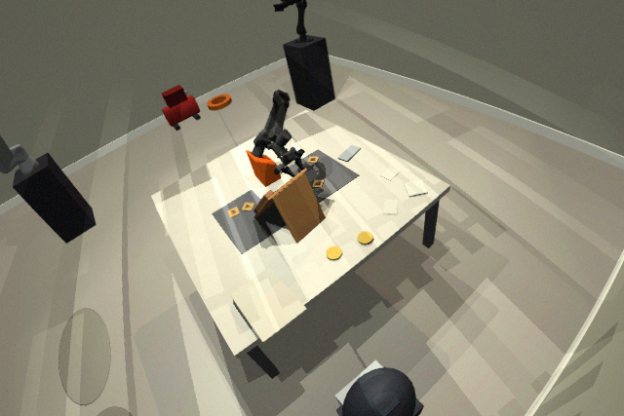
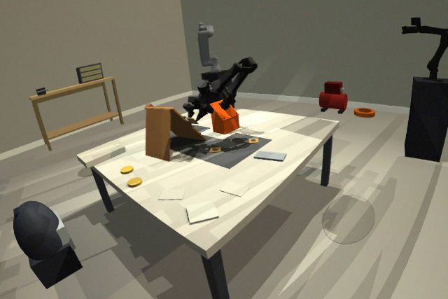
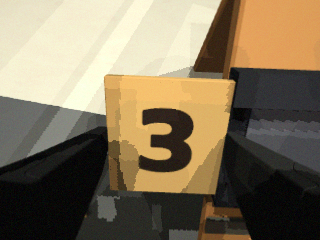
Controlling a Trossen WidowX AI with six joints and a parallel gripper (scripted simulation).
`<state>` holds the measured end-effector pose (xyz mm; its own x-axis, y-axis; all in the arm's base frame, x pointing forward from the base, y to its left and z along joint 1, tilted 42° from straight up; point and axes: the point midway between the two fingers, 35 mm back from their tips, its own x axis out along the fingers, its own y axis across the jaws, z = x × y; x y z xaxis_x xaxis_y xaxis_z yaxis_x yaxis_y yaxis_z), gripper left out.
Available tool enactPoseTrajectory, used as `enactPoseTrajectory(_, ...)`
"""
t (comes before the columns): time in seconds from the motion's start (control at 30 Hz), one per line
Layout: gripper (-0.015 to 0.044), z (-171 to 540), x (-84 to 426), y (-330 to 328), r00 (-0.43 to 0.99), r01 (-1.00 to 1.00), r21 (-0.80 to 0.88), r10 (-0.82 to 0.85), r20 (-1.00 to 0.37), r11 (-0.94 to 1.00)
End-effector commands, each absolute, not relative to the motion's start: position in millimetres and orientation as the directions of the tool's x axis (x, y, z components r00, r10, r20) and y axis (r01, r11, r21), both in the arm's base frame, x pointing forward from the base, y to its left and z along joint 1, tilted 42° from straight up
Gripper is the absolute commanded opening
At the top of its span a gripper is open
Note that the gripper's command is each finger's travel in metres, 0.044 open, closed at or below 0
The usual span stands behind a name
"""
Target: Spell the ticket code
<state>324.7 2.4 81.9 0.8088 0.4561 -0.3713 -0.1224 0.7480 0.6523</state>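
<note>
My gripper (image 1: 291,170) (image 2: 192,116) (image 3: 166,138) is shut on a square wooden tile (image 3: 122,100) marked with a dark 3, which faces the wrist camera upright. The tile (image 2: 192,120) is held up beside the sloped wooden board (image 1: 297,208) (image 2: 157,132) (image 3: 280,35). In the wrist view a dark strip (image 3: 280,87) of the board stands just right of the tile; whether they touch is unclear. Loose tiles lie on the dark mats: two at the left (image 1: 233,211) (image 1: 248,207) and two at the right (image 1: 312,159) (image 1: 318,183). The ticket's code and the rail's contents cannot be read.
An orange block (image 1: 264,170) (image 2: 225,123) stands by the arm's base. A grey slab (image 1: 349,152) (image 2: 270,155) lies beyond the right mat (image 1: 345,174). Two yellow discs (image 1: 333,252) (image 1: 365,238) and pale flat cards (image 1: 415,188) (image 1: 390,208) lie near the counter's edge.
</note>
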Motion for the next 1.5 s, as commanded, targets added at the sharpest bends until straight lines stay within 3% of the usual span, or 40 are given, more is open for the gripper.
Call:
enactPoseTrajectory(0.0,0.0000,80,325,1,0.807,-0.125,0.652,0.460,-0.372,0.747)
enactPoseTrajectory(1.47,0.0000,65,328,-15,0.807,-0.125,0.652,0.459,-0.372,0.748)
